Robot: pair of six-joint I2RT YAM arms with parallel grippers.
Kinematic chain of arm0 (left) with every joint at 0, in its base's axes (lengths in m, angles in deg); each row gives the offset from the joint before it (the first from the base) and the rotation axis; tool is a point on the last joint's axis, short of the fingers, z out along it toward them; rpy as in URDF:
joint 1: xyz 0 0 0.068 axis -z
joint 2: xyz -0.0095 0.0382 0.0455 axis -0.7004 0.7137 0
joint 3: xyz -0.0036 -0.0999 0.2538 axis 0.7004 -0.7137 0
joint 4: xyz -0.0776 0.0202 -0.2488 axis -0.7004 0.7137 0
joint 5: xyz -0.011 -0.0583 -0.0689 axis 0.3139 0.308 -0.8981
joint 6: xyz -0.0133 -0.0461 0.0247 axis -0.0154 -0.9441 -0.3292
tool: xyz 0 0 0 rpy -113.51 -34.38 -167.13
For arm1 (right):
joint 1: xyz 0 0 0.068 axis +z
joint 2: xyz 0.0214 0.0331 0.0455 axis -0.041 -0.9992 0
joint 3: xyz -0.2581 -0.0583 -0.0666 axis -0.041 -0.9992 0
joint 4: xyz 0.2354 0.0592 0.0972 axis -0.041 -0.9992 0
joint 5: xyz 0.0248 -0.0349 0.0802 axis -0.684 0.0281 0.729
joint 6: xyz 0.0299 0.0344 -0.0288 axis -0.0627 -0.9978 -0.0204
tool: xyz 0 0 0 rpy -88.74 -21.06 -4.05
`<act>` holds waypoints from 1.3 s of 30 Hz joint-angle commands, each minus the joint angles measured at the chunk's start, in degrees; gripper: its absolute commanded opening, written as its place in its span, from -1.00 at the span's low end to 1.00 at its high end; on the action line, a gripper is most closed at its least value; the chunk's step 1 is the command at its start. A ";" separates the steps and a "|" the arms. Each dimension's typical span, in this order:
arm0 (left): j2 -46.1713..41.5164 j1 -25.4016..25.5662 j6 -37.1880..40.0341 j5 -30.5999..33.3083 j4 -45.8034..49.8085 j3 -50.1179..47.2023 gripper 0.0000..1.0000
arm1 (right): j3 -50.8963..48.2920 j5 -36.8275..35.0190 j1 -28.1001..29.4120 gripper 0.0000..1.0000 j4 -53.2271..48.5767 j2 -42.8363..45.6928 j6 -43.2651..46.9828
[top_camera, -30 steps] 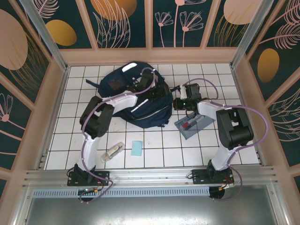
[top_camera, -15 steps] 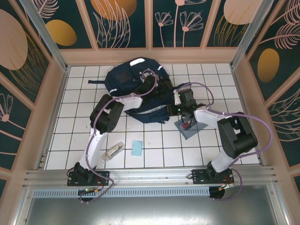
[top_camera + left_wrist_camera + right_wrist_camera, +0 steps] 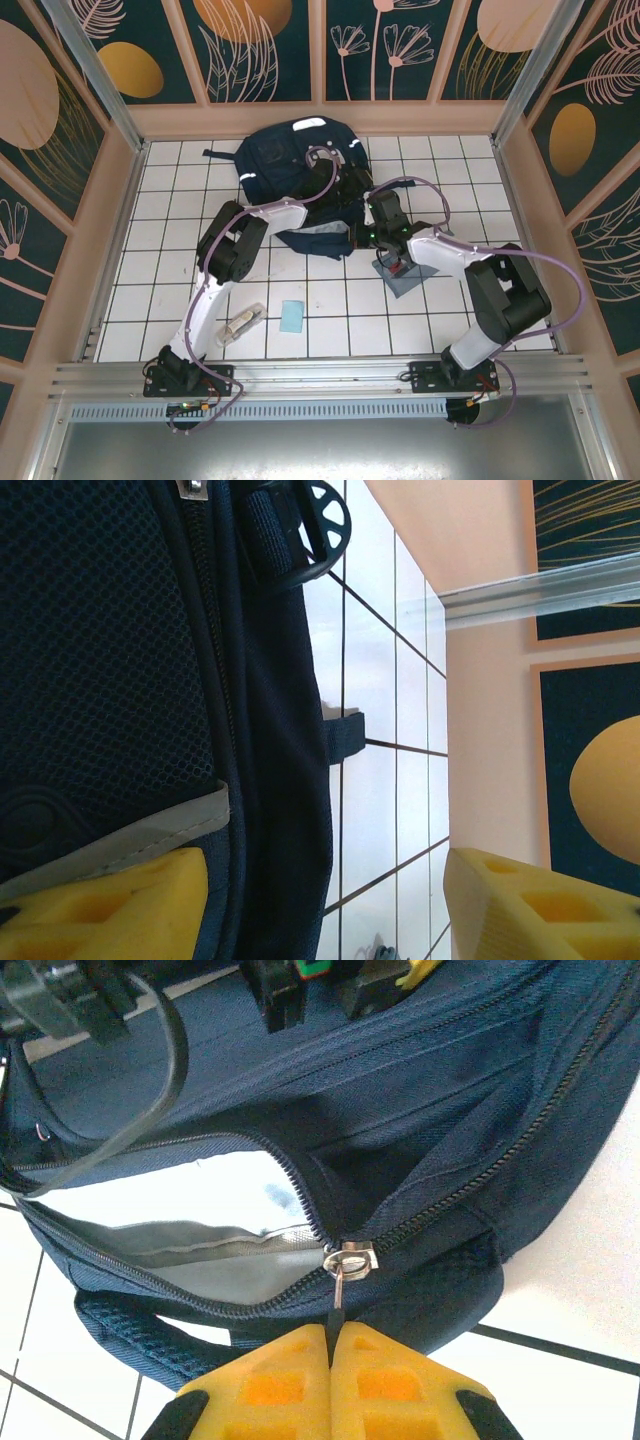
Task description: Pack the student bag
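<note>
Student bag [image 3: 420, 1110] zipper pull [image 3: 338, 1295] — in right gripper [image 3: 330, 1345]

White left arm [image 3: 203, 305] and white right arm [image 3: 440, 248] with bulky black joints [image 3: 222, 252], thin purple cables [image 3: 578, 295] looping along each, black bolted base plates [image 3: 187, 375], blocky yellow fingers [image 3: 270, 1385] with shallow square recesses
</note>
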 commanded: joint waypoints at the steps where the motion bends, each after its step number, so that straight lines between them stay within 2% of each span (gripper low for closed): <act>1: 3.51 -1.44 2.68 7.12 5.41 -2.57 0.29 | -1.51 11.34 1.82 -1.00 -5.58 3.65 -2.31; 3: 1.88 -2.22 3.96 8.36 6.29 -4.38 0.30 | -3.89 10.81 0.43 -1.00 -5.03 4.17 -2.20; 10: -3.44 -8.45 6.65 13.11 8.25 -10.07 0.30 | -7.48 10.24 -10.05 -1.00 -3.52 6.53 1.73; 14: -6.86 -10.93 7.86 16.06 9.75 -11.94 0.32 | -4.53 9.31 -15.06 -1.00 -3.61 4.19 5.28; 19: -11.60 -11.36 8.52 16.88 9.97 -15.83 0.33 | 2.56 8.28 -20.12 -1.00 -2.72 -3.08 9.17; 25: -16.63 -11.35 7.83 17.21 7.94 -23.77 0.33 | 13.40 6.09 -20.21 -1.00 -4.54 -13.28 13.92; 29: -21.85 -11.40 6.00 18.23 4.50 -35.35 0.34 | 19.60 4.01 -17.85 -1.00 -3.84 -18.92 15.71; 34: -29.83 -11.28 2.87 16.47 0.10 -49.08 0.33 | 29.22 2.58 -14.76 -1.00 -4.95 -27.27 17.22; 36: -32.38 -11.29 3.37 14.90 -0.23 -50.51 0.34 | 32.83 1.87 -14.04 -1.00 -5.81 -29.52 18.12; 39: -33.77 -11.27 7.52 11.34 3.55 -45.12 0.34 | 35.67 2.29 -13.15 -1.00 -6.21 -30.58 19.56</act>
